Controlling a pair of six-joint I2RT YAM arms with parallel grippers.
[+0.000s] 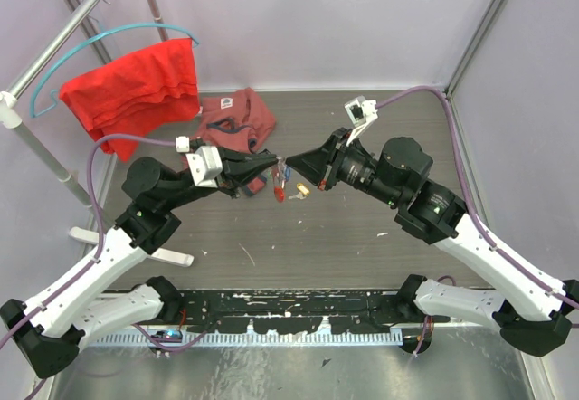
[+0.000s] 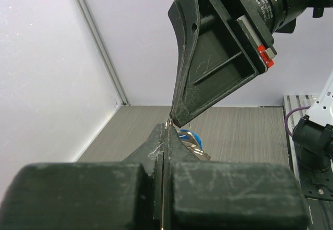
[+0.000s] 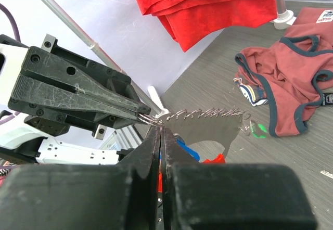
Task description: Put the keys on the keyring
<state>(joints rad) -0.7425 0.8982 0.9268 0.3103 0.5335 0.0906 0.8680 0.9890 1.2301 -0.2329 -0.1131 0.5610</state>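
Pinching the keyring (image 3: pixel 152 119), left tool (image 3: pixel 143 115) fully closed, right tool (image 2: pixel 177 117) closed against its tip, keys (image 1: pixel 288 176) dangling beneath

keys (image 1: pixel 298 188): we think blue and gold heads | keyring (image 1: pixel 279 193): red tag | surface (image 1: pixel 362 246): grey wood-grain | hung cloth (image 1: pixel 136 88): bright red | garment (image 1: pixel 237 118): maroon, teal trim

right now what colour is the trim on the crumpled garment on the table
Dark teal, on the maroon cloth garment; right wrist view.

Shows red cloth (image 1: pixel 136 90) draped on a blue hanger (image 1: pixel 86 45) far left, maroon teal-trimmed garment (image 1: pixel 237 118) crumpled on the grey table (image 1: pixel 362 237) just right.
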